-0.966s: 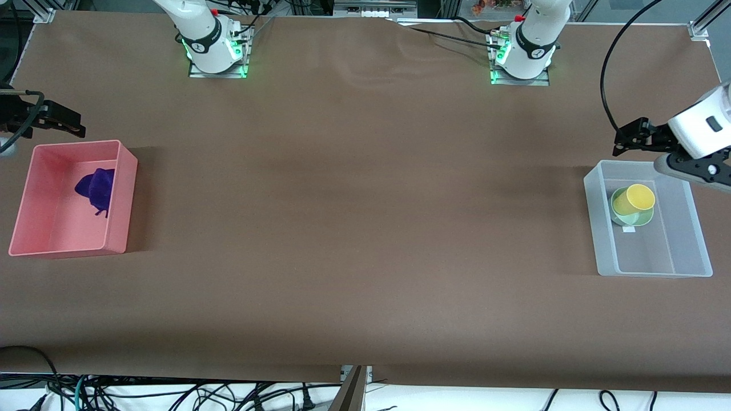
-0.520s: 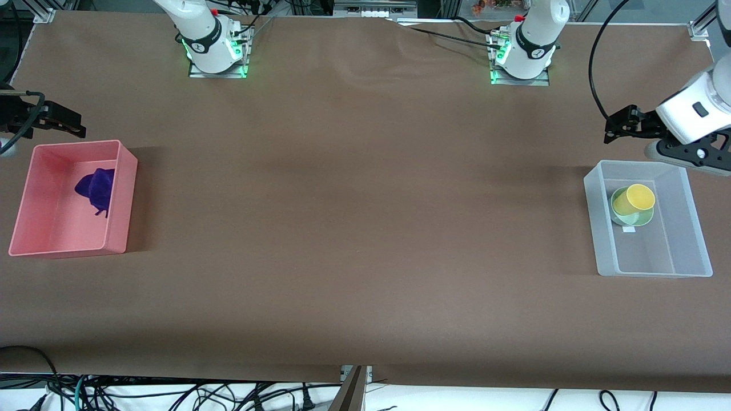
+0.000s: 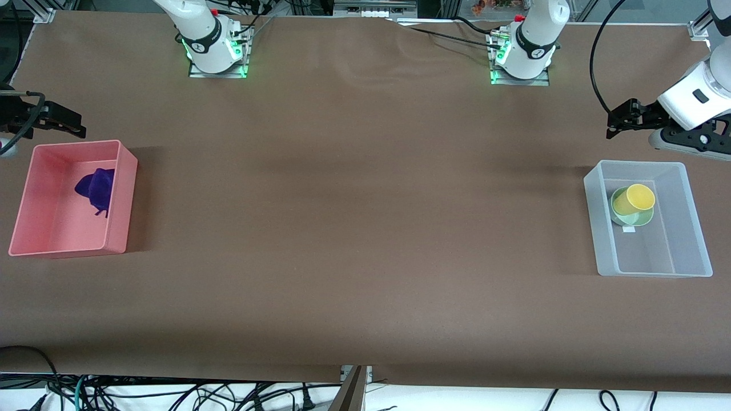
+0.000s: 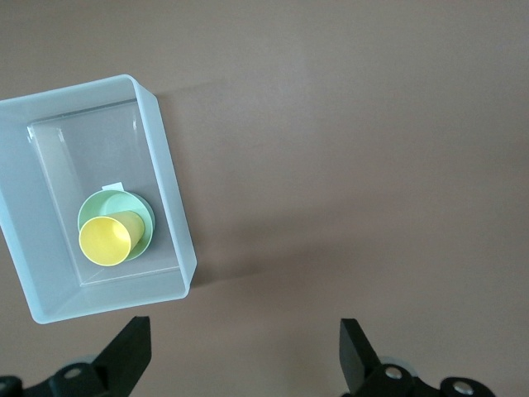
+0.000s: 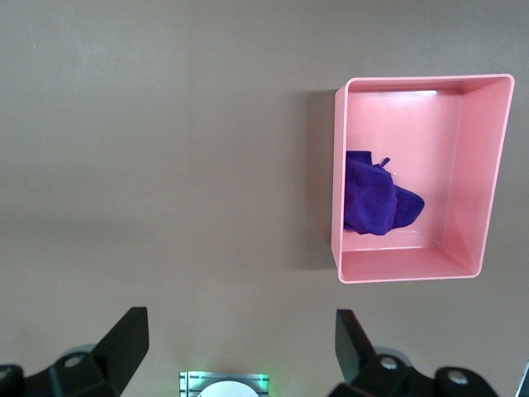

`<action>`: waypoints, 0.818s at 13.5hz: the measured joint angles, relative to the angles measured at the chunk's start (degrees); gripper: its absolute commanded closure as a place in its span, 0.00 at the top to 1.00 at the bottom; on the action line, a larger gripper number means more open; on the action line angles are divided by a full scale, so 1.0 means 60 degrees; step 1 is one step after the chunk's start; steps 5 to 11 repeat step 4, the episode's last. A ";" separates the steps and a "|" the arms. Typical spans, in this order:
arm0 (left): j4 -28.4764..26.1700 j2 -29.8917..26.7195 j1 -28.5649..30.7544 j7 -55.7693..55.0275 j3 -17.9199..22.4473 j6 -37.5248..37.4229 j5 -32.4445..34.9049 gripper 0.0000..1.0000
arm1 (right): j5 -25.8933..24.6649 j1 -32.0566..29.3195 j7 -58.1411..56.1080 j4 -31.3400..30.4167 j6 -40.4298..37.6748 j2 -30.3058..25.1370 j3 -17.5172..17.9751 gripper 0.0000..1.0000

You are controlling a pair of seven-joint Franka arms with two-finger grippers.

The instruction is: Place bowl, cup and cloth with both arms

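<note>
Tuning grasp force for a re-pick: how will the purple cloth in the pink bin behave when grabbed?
The cloth lies bunched in uneven folds against one wall of the pink bin, so it is probably floppy and would drape from a pinch. It looks thin, likely light. Being soft, it should not roll, but a shallow pinch may catch only one fold.

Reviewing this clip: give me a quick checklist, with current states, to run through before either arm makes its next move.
1. Cloth in the pink bin: ok.
2. Cup in the bowl, both in the clear bin: ok.
3. Left tool open, holding nothing, over bare table beside the clear bin: ok.
4. Right tool open, holding nothing, off the pink bin: ok.
5. Cup standing upright in the bowl: ok.
</note>
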 measured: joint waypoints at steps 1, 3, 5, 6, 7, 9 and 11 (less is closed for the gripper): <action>-0.0010 0.0001 -0.0007 -0.0010 0.0000 0.0018 0.0000 1.00 | 0.0000 0.0000 0.0000 0.0000 0.0000 0.0000 0.0000 1.00; -0.0007 -0.0004 -0.0029 -0.0254 0.0000 0.0063 -0.0001 1.00 | 0.0000 0.0000 0.0000 0.0000 0.0000 0.0000 0.0000 1.00; 0.0019 -0.0014 -0.0051 -0.0484 -0.0002 0.0031 -0.0001 1.00 | 0.0000 0.0000 0.0000 0.0000 0.0000 0.0000 0.0000 1.00; 0.0019 -0.0014 -0.0051 -0.0484 -0.0002 0.0031 -0.0001 1.00 | 0.0000 0.0000 0.0000 0.0000 0.0000 0.0000 0.0000 1.00; 0.0019 -0.0014 -0.0051 -0.0484 -0.0002 0.0031 -0.0001 1.00 | 0.0000 0.0000 0.0000 0.0000 0.0000 0.0000 0.0000 1.00; 0.0019 -0.0014 -0.0051 -0.0484 -0.0002 0.0031 -0.0001 1.00 | 0.0000 0.0000 0.0000 0.0000 0.0000 0.0000 0.0000 1.00; 0.0019 -0.0014 -0.0051 -0.0484 -0.0002 0.0031 -0.0001 1.00 | 0.0000 0.0000 0.0000 0.0000 0.0000 0.0000 0.0000 1.00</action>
